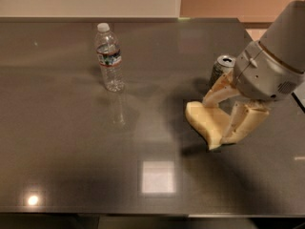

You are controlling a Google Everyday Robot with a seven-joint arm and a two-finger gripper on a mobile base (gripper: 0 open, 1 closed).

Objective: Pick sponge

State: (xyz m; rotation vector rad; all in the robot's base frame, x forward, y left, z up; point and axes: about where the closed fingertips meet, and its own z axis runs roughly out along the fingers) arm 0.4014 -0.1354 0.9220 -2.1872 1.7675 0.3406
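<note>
The pale yellow sponge (202,120) is held between the two cream-coloured fingers (244,122) of my gripper (217,120), right of the table's middle. The gripper is shut on the sponge and holds it a little above the dark table (71,151); a shadow lies on the surface below it. The sponge's left end sticks out free to the left of the fingers. The grey-white arm comes in from the upper right.
A silver soda can (221,69) stands just behind the gripper, partly hidden by a finger. A clear water bottle (109,58) stands upright at the back left. The table's front edge runs along the bottom of the view.
</note>
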